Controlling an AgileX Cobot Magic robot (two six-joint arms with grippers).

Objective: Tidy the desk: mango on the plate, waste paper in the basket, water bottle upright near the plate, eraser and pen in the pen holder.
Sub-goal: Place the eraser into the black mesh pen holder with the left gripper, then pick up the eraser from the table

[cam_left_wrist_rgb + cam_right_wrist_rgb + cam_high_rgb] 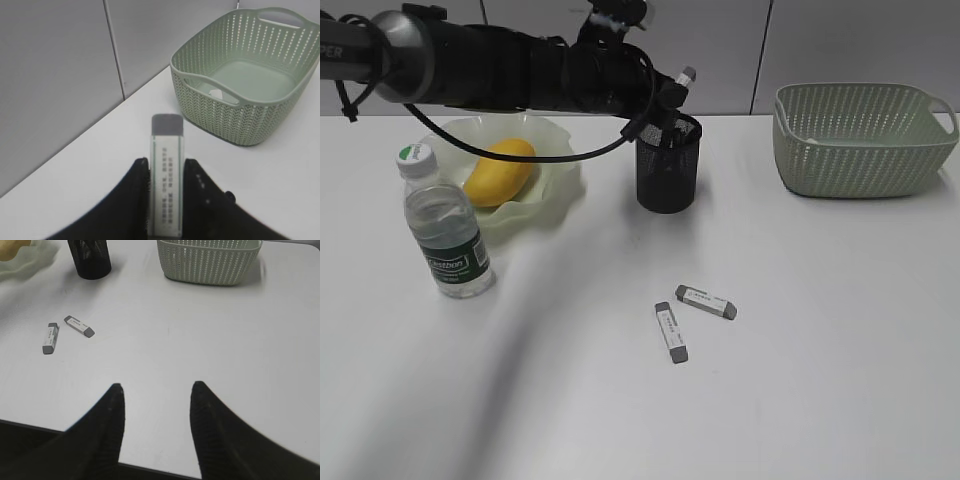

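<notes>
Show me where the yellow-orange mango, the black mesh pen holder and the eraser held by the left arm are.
Yellow-orange oval mango [499, 172], exterior view, middle of its skin.
Black metal mesh pen holder [667, 175], exterior view, front wall.
White eraser with a grey tip [166, 170], left wrist view, printed sleeve between the jaws.
</notes>
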